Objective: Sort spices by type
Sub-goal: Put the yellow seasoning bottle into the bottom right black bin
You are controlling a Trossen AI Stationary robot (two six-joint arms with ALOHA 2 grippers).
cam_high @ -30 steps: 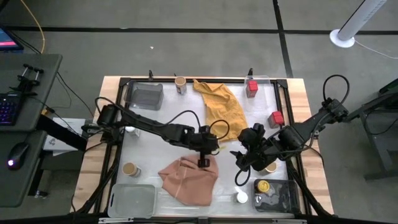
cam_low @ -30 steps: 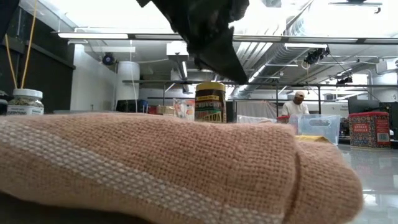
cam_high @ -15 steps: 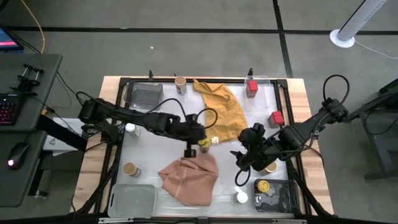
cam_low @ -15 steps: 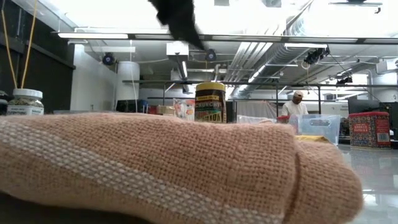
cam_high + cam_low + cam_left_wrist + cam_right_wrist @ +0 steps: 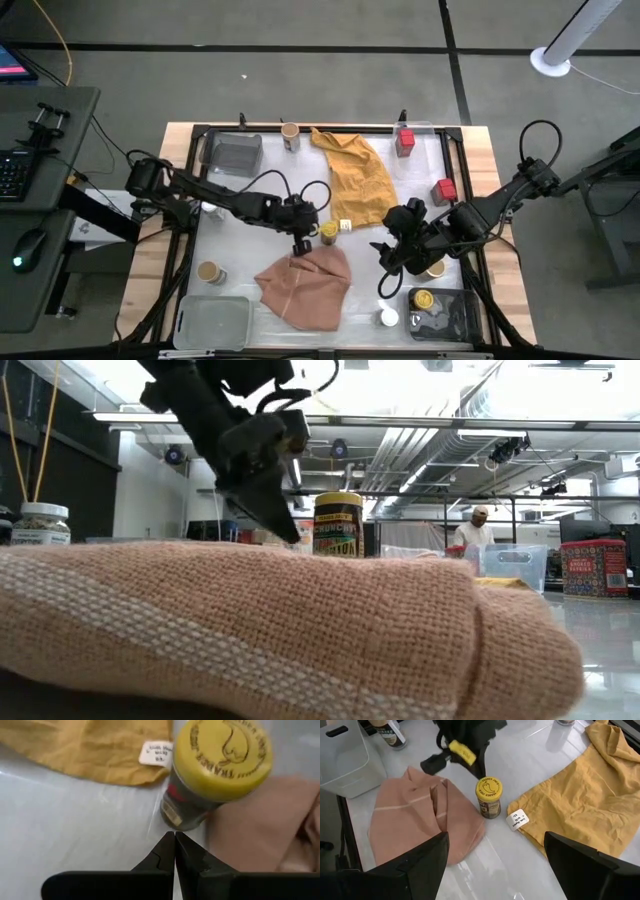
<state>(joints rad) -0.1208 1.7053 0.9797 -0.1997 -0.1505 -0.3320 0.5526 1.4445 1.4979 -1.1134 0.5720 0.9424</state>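
Since a second ago the left gripper (image 5: pixel 301 243) has drawn back off the pink cloth (image 5: pixel 305 287) to the cloth's twelve o'clock edge, fingers pressed together on nothing. At its three o'clock, just beside it, stands a yellow-lidded jar (image 5: pixel 327 233), upright between both cloths. Right gripper (image 5: pixel 388 262) waits at four o'clock, jaws apart.

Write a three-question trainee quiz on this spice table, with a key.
1. True or false: the left claw is shut and holds nothing.
2. Which cloth carries the white label beside the yellow-lidded jar? A) pink cloth B) mustard cloth C) neither
3. Fill in: the right claw stands ____.

Key: 1 true. 2 B. 3 open.
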